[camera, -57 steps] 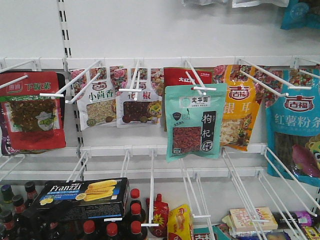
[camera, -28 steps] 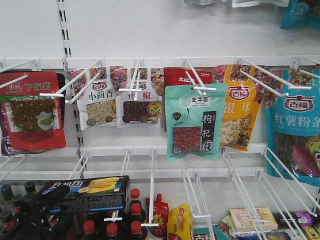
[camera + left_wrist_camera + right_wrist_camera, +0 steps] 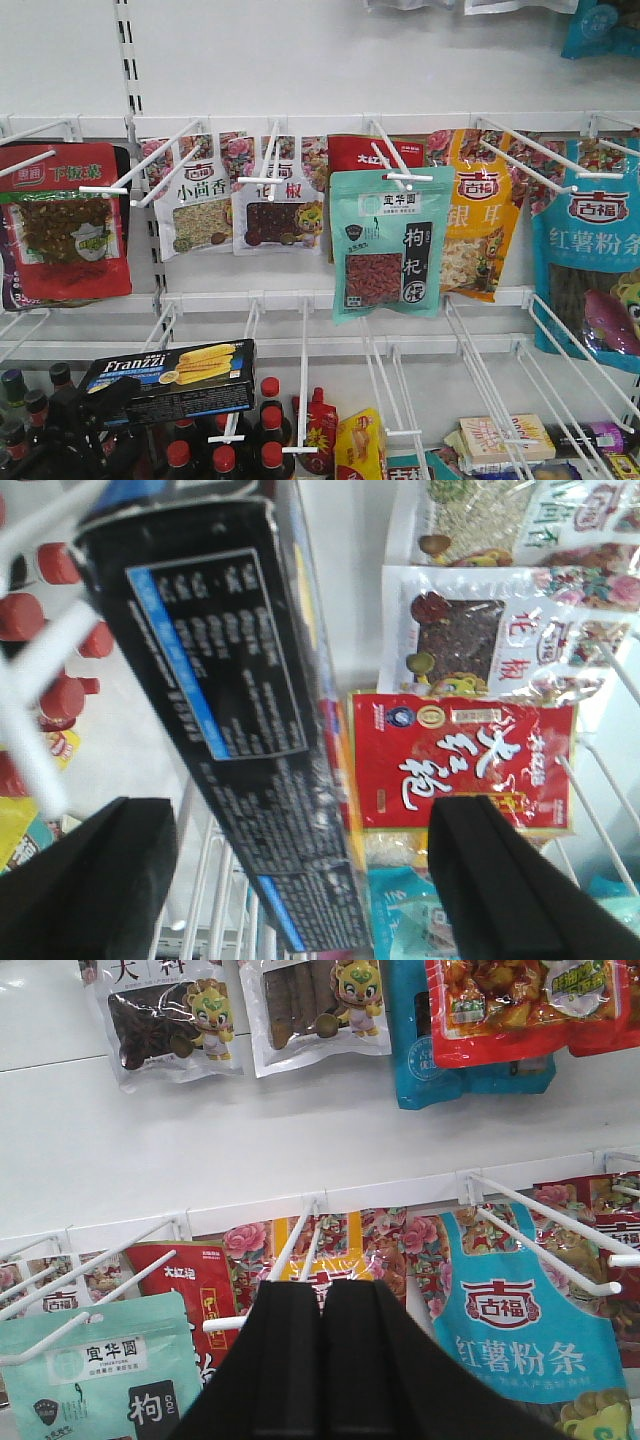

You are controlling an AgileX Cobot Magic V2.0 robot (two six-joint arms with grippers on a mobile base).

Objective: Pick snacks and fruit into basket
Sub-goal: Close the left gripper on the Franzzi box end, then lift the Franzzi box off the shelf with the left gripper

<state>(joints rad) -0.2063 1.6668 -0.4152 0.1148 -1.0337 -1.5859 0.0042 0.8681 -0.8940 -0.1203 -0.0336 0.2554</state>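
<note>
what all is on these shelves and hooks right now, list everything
Franzzi cookie box: one, black and blue, lower left, between the left gripper's fingers
mint-green pouch: one, mint with red berries, centre hook
red pouch with green band: one, far left hook
white spice pouches: two, left of centre
second red pouch: one, mostly hidden behind the mint one
orange pouch: one, right of the mint one
teal-blue pouches: two, one far right, one top right
red-capped bottles: several, dark, bottom left
small packets: several, mixed colours, bottom right
left gripper: black, open, fingers either side of the box
right gripper: black, shut, empty
</note>
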